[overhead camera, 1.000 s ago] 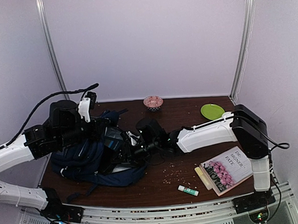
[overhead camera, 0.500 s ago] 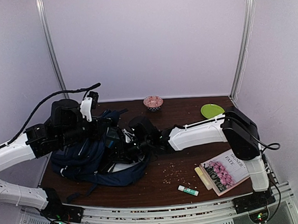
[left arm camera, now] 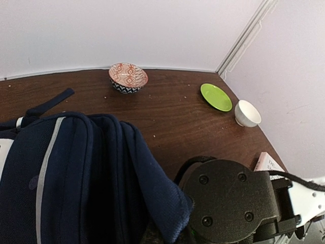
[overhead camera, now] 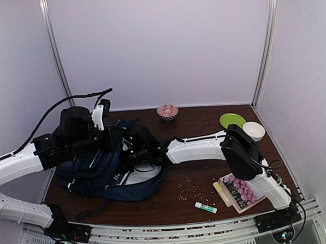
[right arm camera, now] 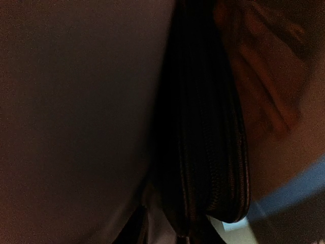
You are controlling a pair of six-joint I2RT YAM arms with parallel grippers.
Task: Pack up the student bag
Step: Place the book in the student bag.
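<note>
The student bag (overhead camera: 94, 169) lies at the left of the table, navy blue, its opening facing right and showing pale lining. It fills the lower left of the left wrist view (left arm camera: 66, 168). My left gripper (overhead camera: 113, 140) is shut on the bag's upper edge and holds it up. My right arm (overhead camera: 192, 149) reaches left into the opening, and its gripper is hidden inside in the top view. In the right wrist view my right gripper (right arm camera: 185, 236) appears shut on a dark ribbed pouch (right arm camera: 203, 152) beside the grey lining (right arm camera: 76, 101). The right wrist (left arm camera: 233, 203) shows black in the left wrist view.
A patterned bowl (overhead camera: 167, 111) stands at the back. A green plate (overhead camera: 232, 120) and a white cup (overhead camera: 253, 130) are at the back right. A book (overhead camera: 243, 189), a beige stick (overhead camera: 220, 193) and a glue stick (overhead camera: 206, 208) lie front right. Crumbs dot the wood.
My right arm has stretched left and pushed its gripper with the dark pouch into the bag. The left gripper has lifted the bag's edge a little. The white cup has come into view.
</note>
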